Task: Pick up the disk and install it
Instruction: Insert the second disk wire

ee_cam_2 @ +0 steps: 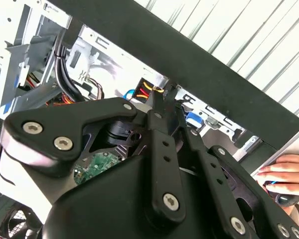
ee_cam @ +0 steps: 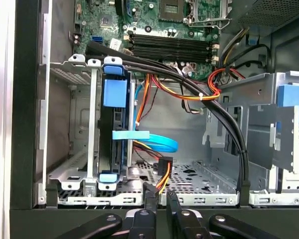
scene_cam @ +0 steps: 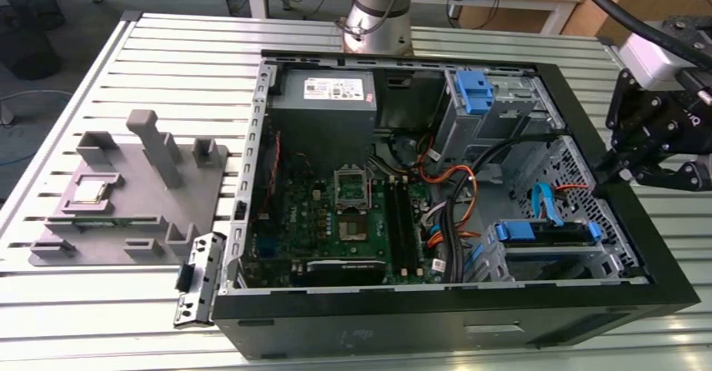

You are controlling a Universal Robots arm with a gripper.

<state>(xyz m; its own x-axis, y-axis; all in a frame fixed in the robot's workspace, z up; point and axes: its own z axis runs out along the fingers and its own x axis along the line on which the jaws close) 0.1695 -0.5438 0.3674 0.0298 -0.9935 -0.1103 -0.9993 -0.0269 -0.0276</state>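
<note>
The disk (scene_cam: 543, 232) stands on edge in the lower drive cage of the open computer case (scene_cam: 445, 313), at the exterior view's right, its blue carrier frame around it. In the first wrist view the disk (ee_cam: 114, 94) sits upright between the cage's metal rails, with a light-blue data cable (ee_cam: 154, 142) beside it. My gripper (scene_cam: 634, 175) hovers above the case's right wall, outside the cage and apart from the disk. Its fingertips (ee_cam: 150, 195) rest close together with nothing between them, and in the second wrist view the gripper (ee_cam_2: 157, 99) points into the case.
Black cable bundles (ee_cam: 189, 82) and orange-red wires (ee_cam: 209, 89) cross the bay beside the cage. A grey power-supply box (scene_cam: 333, 90) and the motherboard (scene_cam: 345, 213) fill the case's left half. A grey fixture (scene_cam: 133, 196) lies outside. A person's hand (ee_cam_2: 284, 172) rests beyond the case wall.
</note>
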